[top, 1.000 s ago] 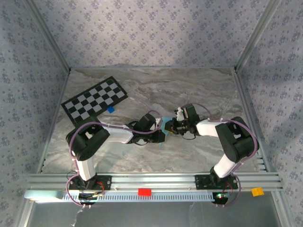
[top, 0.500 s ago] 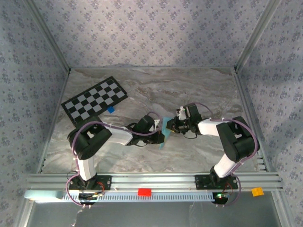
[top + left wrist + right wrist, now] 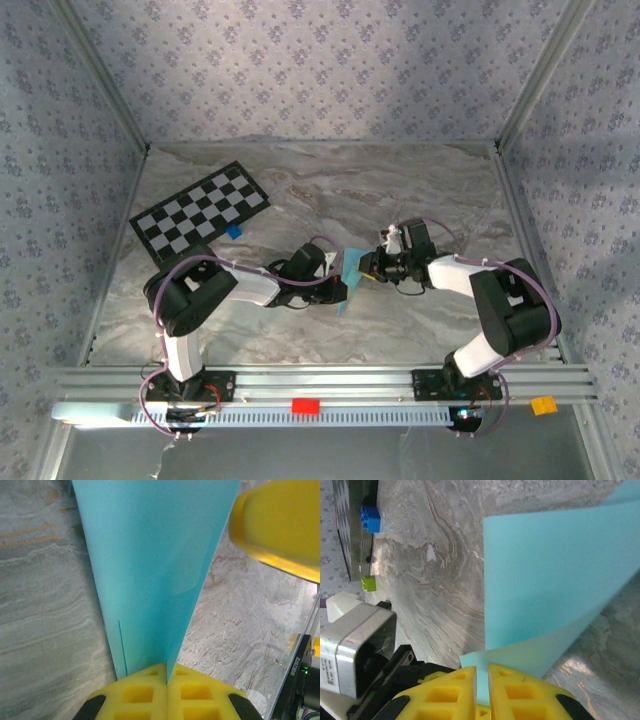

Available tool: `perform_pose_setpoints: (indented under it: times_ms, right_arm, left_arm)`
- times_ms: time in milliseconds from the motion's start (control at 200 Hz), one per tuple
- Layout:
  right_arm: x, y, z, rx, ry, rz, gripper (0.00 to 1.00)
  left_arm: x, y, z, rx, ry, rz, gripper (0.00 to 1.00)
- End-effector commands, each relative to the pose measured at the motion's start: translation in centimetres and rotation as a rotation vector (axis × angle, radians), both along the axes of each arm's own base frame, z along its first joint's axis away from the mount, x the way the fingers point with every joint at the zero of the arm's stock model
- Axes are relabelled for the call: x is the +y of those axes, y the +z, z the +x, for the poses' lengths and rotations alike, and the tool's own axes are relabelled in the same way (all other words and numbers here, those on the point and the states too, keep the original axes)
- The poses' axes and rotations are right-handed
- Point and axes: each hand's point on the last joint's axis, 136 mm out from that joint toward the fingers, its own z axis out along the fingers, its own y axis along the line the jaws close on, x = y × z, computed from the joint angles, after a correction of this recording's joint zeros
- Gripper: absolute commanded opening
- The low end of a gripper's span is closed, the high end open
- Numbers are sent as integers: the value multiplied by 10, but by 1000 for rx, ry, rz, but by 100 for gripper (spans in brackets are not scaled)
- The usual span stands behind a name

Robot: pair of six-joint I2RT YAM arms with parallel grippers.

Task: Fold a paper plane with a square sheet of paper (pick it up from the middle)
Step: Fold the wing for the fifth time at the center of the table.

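The light-blue sheet of paper [image 3: 352, 267] stands folded and lifted off the marble table [image 3: 420, 190] at mid-table, between both grippers. My left gripper [image 3: 340, 286] comes in from the left. In the left wrist view its yellow fingertips [image 3: 150, 692] are pressed together on the paper's [image 3: 155, 555] folded edge, so the left gripper [image 3: 167, 672] is shut on it. My right gripper [image 3: 368, 266] meets it from the right. In the right wrist view a corner of the paper [image 3: 555, 570] sits in the narrow slit of the right gripper [image 3: 482, 680].
A black-and-white checkerboard card [image 3: 200, 211] lies at the back left with a small dark-blue block [image 3: 234, 231] at its edge; the block [image 3: 370, 519] and a small green piece [image 3: 368, 583] show in the right wrist view. Aluminium rails [image 3: 320, 380] bound the near edge.
The left gripper has closed fully on the paper. The right arm's elbow has swung to the right. More of the paper now shows between the grippers.
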Motion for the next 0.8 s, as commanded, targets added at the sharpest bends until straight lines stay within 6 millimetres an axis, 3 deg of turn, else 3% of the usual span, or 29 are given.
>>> perform_pose_setpoints:
  times_ms: [0, 520, 795]
  right_arm:
    - [9, 3, -5, -17, 68, 32, 13]
    - [16, -7, 10, 1, 70, 34, 12]
    - [15, -9, 9, 15, 87, 45, 12]
  left_arm:
    - [18, -38, -14, 73, 15, 103, 1]
    - [25, -43, -13, 87, 64, 117, 0]
    - [28, -45, -15, 102, 94, 92, 0]
